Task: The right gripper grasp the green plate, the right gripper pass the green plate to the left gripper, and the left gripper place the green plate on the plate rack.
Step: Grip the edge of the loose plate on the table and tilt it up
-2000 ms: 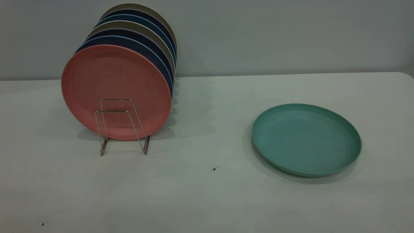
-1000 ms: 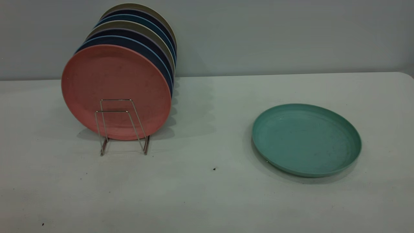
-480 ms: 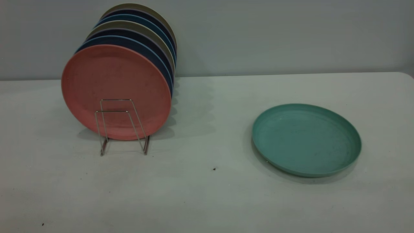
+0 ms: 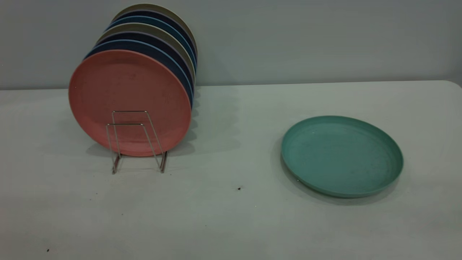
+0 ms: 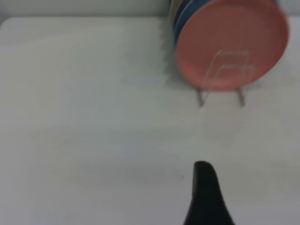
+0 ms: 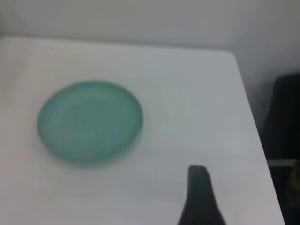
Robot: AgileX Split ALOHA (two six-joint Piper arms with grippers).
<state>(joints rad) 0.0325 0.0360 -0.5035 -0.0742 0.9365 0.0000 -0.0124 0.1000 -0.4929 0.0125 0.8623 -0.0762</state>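
Risks ahead while green plate (image 4: 341,156) lies flat on the surface (image 4: 231,216), untouched.
Right pincer (image 6: 198,197) hangs well back from it; left pincer (image 5: 207,194) faces the plate rack (image 4: 135,141); whether either is spread cannot be told. The low rim flush to the surface could slip free, and only the slot in front of the pink plate (image 4: 130,97) looks open.

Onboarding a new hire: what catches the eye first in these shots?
The row of plates standing on edge in the plate rack at the table's left, a salmon-pink plate in front. Then the green plate, lying flat alone on the right. Neither gripper is near either; each wrist view shows just one dark fingertip.
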